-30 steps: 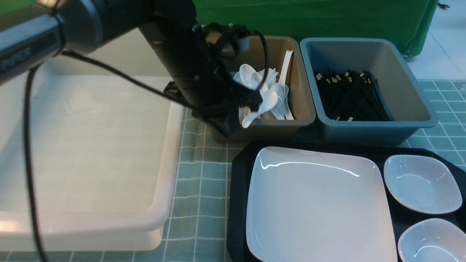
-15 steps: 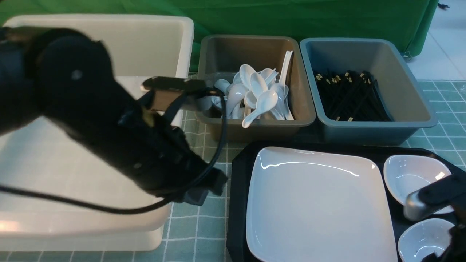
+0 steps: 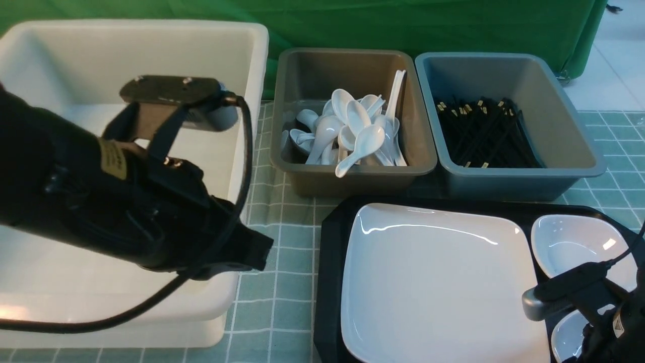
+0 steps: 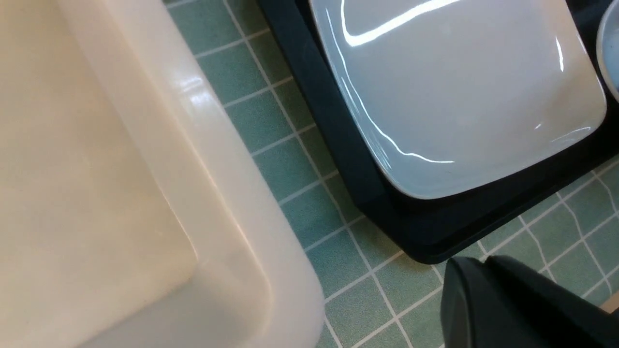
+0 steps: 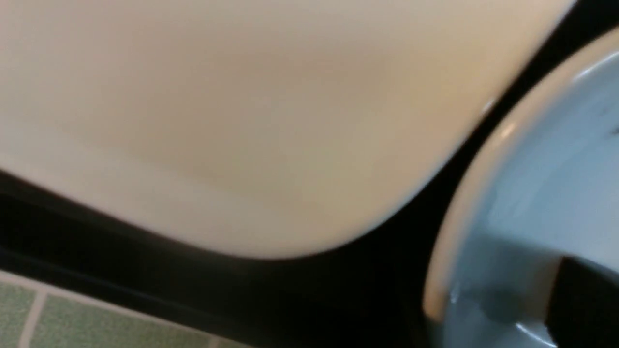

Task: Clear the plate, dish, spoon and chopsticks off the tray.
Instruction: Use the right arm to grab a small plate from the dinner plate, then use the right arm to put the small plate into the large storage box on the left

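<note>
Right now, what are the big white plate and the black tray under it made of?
The plate looks like glazed ceramic or porcelain: glossy white, with sharp light streaks across it. It could also be melamine. The tray looks like matte black plastic: dull, with no bright reflections.

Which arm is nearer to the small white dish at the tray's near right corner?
The right. The right arm hangs just over that dish; the left arm is far away, above the white tub, with the plate between.

Left hand [image 3: 258, 248] closed, right arm [image 3: 616, 322] low.
</note>
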Controlling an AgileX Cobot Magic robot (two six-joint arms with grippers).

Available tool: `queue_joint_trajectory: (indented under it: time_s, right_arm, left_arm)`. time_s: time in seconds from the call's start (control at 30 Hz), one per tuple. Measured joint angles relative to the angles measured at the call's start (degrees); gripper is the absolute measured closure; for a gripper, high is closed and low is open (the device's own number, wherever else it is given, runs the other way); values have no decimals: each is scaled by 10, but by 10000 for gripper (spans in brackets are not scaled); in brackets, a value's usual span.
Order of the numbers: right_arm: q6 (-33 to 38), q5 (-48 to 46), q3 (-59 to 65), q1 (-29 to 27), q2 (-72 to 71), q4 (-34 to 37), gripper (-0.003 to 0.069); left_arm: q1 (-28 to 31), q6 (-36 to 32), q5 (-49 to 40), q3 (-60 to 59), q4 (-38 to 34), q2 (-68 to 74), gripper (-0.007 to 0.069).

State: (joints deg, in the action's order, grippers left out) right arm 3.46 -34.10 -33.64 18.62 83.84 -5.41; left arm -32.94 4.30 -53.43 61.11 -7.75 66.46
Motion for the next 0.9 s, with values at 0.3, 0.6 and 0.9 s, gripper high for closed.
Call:
queue_joint_trajectory:
  time_s: [0.3,0.6,0.9]
  right_arm:
    - [-13,-79,-41,4,-68,5,536]
    - [-31,-172,-141,4,-202,10,603]
    - [58,-165,-356,4,-167,111,603]
  left_arm:
    - [0,64,-9,0,69,-1,616]
    - [89,96,-14,0,85,-1,616]
    - [374,-38,-35,0,-34,-21,616]
